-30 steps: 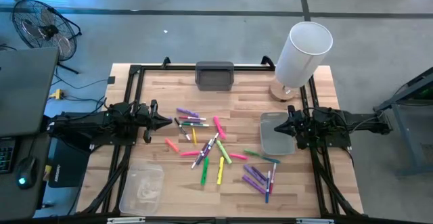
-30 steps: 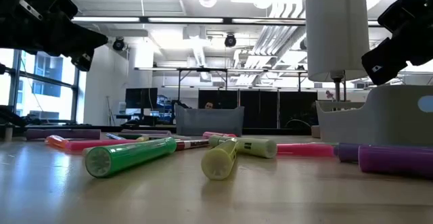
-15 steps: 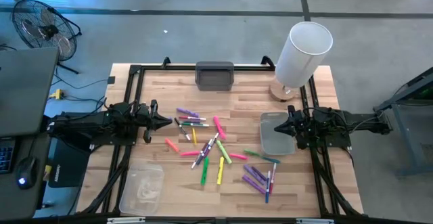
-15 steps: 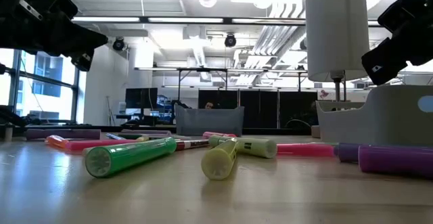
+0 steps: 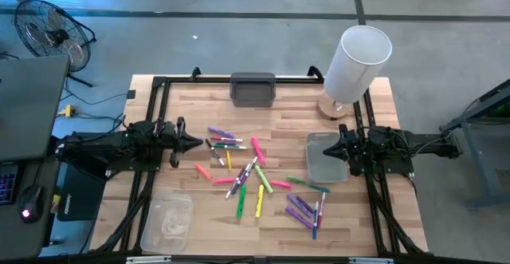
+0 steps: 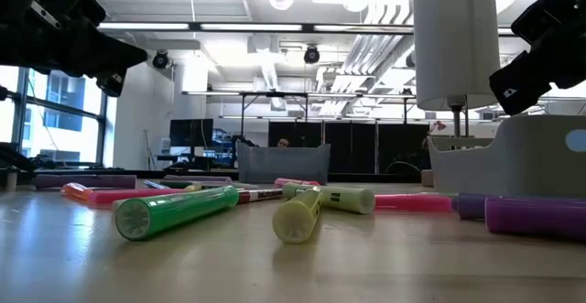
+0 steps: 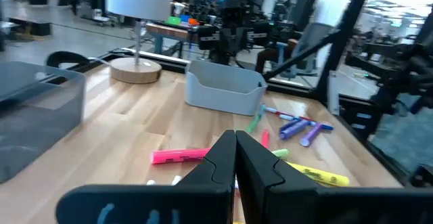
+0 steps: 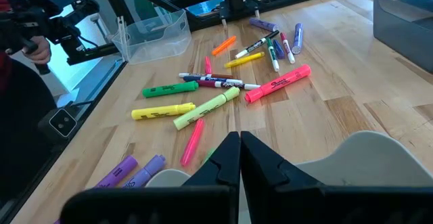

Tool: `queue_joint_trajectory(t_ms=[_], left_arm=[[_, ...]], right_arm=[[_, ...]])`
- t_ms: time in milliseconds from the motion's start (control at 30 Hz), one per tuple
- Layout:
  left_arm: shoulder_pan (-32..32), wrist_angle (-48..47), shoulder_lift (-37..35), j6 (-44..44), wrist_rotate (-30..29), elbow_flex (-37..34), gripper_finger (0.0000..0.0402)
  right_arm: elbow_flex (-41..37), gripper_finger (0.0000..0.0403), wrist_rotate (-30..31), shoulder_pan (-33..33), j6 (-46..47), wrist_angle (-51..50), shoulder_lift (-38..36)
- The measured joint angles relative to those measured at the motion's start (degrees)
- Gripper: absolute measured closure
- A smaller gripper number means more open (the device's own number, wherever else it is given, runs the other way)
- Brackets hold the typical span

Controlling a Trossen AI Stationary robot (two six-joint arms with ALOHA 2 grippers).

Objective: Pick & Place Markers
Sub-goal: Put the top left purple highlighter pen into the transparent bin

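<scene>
Overhead, tabletop-level and two wrist cameras all share the scattered markers (image 5: 255, 172).

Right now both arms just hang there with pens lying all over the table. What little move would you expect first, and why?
Probably the left gripper opening. Its fingers are shut and hold nothing, and it hovers beside the markers scattered mid-table. The right gripper, also shut, hangs over the grey tray.

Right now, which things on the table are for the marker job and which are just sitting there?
For the job:
markers
left claw, shut
right claw, shut

Just sitting there:
dark grey tray
light grey tray
clear tray
white lamp
</scene>
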Motion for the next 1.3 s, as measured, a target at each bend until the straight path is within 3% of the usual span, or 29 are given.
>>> queue_joint_trajectory(t_ms=[400, 700, 867, 1000, 1167, 1300], left_arm=[[0.00, -0.37, 1.88, 7.34, -10.58, 2.52, 0.0401], [0.00, -3.04, 21.23, 7.79, -18.07, 13.50, 0.0401], [0.00, -14.52, 35.87, 6.15, -27.26, 23.85, 0.0387], [0.04, -29.84, 45.20, -0.47, -32.61, 33.15, 0.0361], [0.04, -48.39, 54.69, -10.41, -28.38, 41.73, 0.0311], [0.07, -56.83, 60.40, -15.66, -22.84, 43.01, 0.0273]], right_arm=[[0.00, 0.0402, 0.00, 0.02, 0.00, 0.00, 0.00], [0.00, 0.0402, 0.02, 0.00, 0.00, 0.11, 0.00], [0.00, 0.0402, 0.02, 0.00, 0.00, 0.13, -0.02], [0.00, 0.0402, 0.01, 0.01, 0.00, 0.13, -0.01], [0.00, 0.0402, 0.01, 0.02, 0.00, 0.13, -0.01], [0.00, 0.0402, 0.00, 0.02, 0.00, 0.16, 0.00]])
